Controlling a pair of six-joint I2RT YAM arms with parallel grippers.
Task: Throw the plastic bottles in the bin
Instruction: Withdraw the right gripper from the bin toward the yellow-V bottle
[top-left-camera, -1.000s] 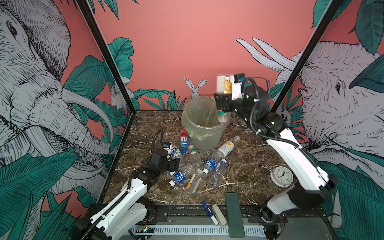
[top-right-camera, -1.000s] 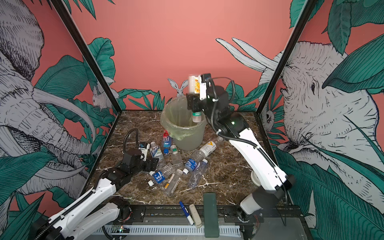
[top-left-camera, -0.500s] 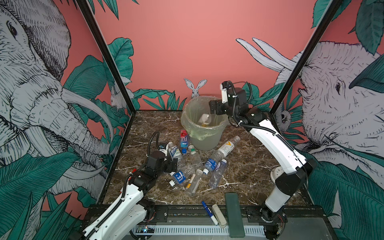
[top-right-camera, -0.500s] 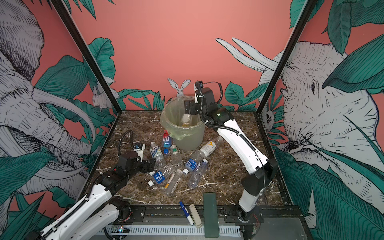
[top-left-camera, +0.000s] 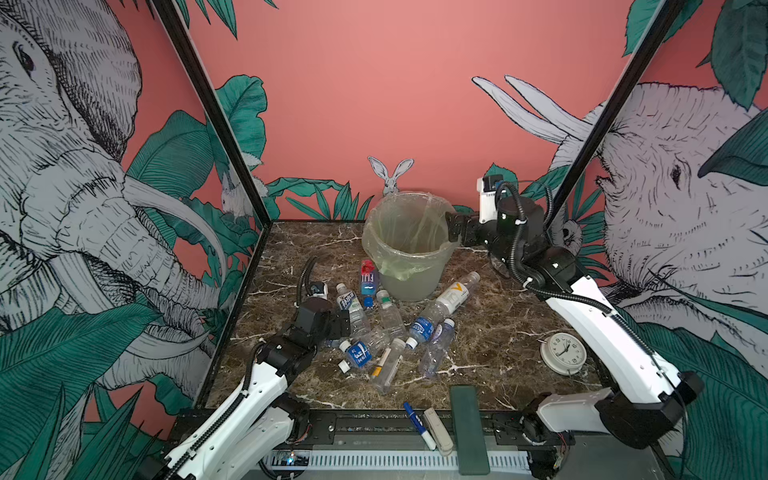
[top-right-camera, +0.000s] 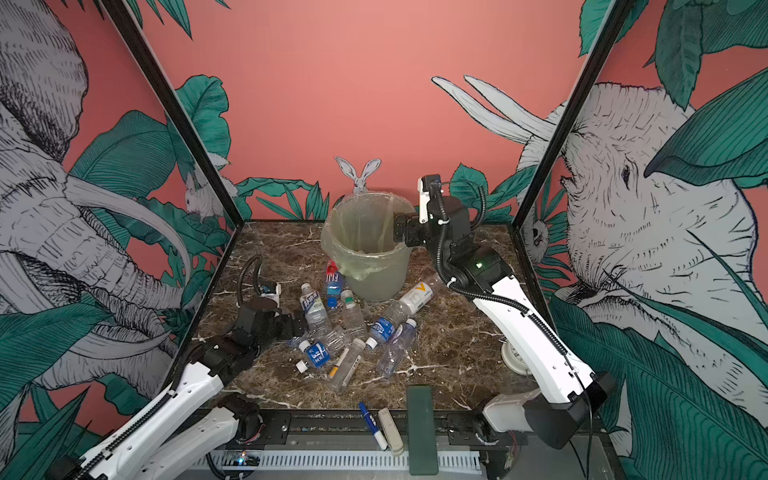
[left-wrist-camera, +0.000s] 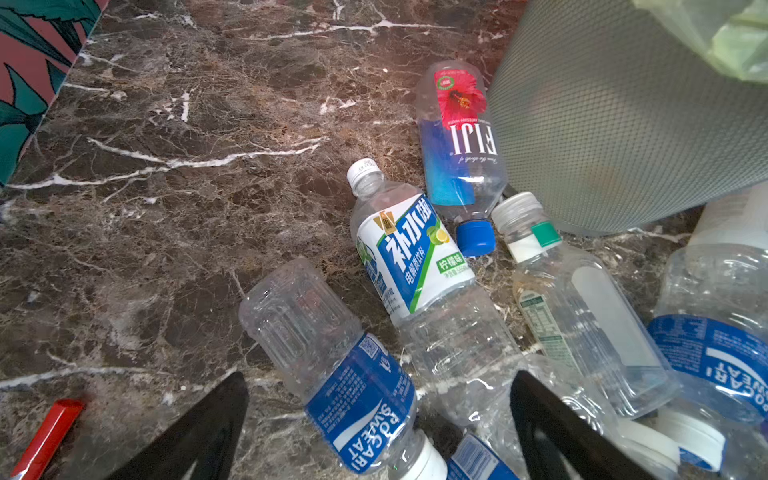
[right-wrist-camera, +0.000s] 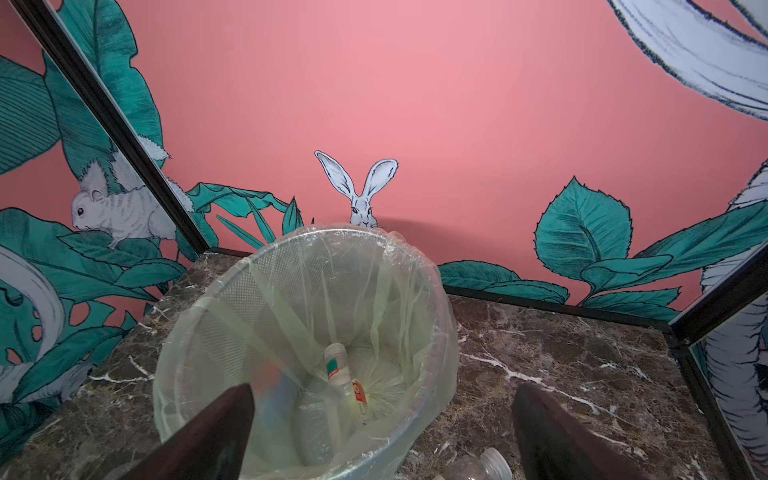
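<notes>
As one bottle (right-wrist-camera: 337, 368) shows in the bin (right-wrist-camera: 216, 324), about nine bottles (top-left-camera: 453, 296) lie outside.

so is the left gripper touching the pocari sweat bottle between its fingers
Apart. In the left wrist view the open left gripper straddles the Pocari Sweat bottle, with a visible gap on both sides.

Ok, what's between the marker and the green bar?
A pale stick, beside the marker and apart from the green bar, in both top views.
</notes>
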